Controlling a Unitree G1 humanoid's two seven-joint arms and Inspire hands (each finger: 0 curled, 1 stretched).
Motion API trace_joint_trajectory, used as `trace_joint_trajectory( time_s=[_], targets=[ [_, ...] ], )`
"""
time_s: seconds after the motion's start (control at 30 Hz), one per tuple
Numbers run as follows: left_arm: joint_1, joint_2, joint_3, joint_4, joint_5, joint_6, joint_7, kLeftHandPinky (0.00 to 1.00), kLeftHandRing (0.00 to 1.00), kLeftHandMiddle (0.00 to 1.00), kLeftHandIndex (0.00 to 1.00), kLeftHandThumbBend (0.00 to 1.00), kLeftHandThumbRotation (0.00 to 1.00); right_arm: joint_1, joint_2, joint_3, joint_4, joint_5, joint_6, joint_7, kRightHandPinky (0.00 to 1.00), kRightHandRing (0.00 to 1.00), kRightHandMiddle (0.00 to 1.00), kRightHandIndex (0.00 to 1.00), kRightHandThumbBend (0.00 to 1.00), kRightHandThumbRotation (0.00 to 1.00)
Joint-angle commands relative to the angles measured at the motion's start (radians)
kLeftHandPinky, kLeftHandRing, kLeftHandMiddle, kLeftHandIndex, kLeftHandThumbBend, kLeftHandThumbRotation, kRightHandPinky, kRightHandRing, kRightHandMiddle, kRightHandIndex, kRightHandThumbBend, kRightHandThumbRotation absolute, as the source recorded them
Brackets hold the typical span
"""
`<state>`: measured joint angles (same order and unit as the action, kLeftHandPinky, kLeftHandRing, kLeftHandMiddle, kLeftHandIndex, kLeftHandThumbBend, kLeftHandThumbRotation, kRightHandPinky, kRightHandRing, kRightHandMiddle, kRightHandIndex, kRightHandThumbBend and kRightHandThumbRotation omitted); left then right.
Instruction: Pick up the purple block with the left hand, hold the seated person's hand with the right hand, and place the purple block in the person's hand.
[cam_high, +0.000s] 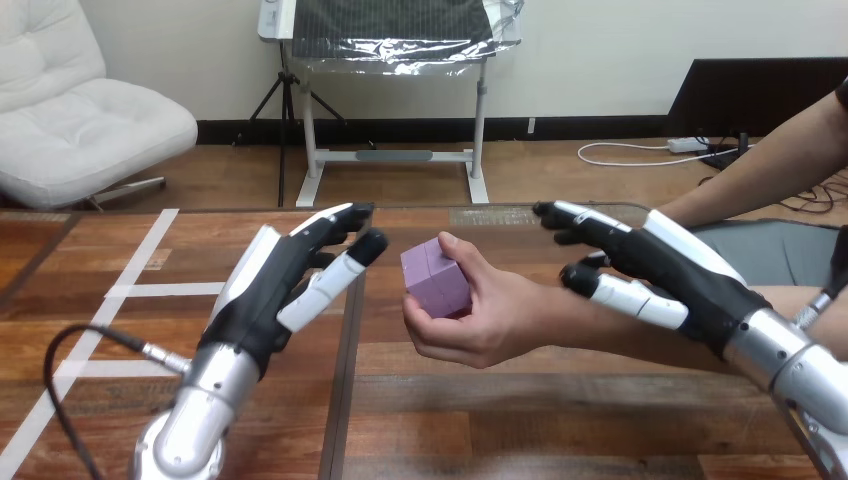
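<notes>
**Purple block sitting in the person's hand, both robot hands open**

The purple block (437, 280) is sitting in the person's hand (490, 320), which is curling its fingers under the block and pressing its thumb over the top, holding it above the middle of the table (560, 420). The person's forearm is reaching in from the view's right.

The left hand (275, 285) is hovering just to the left of the block, with its fingers stretched out towards it. They are spread loosely and gripping nothing, and a small gap is showing between its fingertips and the block.

The right hand (680, 275) is lying along the person's wrist. Its long fingers are reaching straight out behind the wrist and its thumb is pointing along the near side. The fingers are not wrapping round the wrist, and whether they are touching it cannot be told.
</notes>
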<state>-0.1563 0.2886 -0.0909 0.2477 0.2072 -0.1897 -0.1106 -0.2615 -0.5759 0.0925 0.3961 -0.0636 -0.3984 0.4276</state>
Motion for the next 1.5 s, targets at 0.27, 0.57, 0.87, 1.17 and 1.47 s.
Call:
trace_joint_trajectory(
  time_s=[0.27, 0.57, 0.87, 1.17, 1.47],
  targets=[
    [0.086, -0.040, 0.048, -0.172, -0.037, -0.032, 0.048, 0.88, 0.89, 0.87, 0.86, 0.81, 1.00, 0.039, 0.107, -0.044, -0.012, 0.058, -0.026, -0.037, 0.86, 0.93, 0.96, 0.95, 0.99, 1.00],
    [0.225, -0.132, 0.079, -0.344, -0.192, 0.043, 0.048, 0.89, 0.91, 0.88, 0.86, 0.79, 1.00, 0.070, 0.161, -0.080, -0.060, 0.107, -0.028, -0.066, 0.85, 0.93, 0.95, 0.94, 0.99, 1.00],
    [0.366, -0.193, 0.065, -0.479, -0.288, 0.030, 0.042, 0.92, 0.93, 0.90, 0.88, 0.77, 1.00, 0.117, 0.208, -0.106, -0.167, 0.173, 0.013, -0.079, 0.91, 0.95, 0.95, 0.94, 1.00, 1.00],
    [0.511, -0.240, 0.052, -0.613, -0.319, -0.034, 0.039, 0.91, 0.89, 0.87, 0.85, 0.79, 1.00, 0.188, 0.282, -0.122, -0.313, 0.324, 0.051, -0.061, 0.99, 0.97, 0.96, 0.94, 1.00, 1.00],
    [0.604, -0.256, 0.049, -0.711, -0.384, -0.089, 0.023, 0.92, 0.87, 0.84, 0.81, 0.78, 1.00, 0.276, 0.351, -0.122, -0.448, 0.374, 0.049, -0.083, 0.98, 0.94, 0.93, 0.91, 1.00, 1.00]
  ],
)
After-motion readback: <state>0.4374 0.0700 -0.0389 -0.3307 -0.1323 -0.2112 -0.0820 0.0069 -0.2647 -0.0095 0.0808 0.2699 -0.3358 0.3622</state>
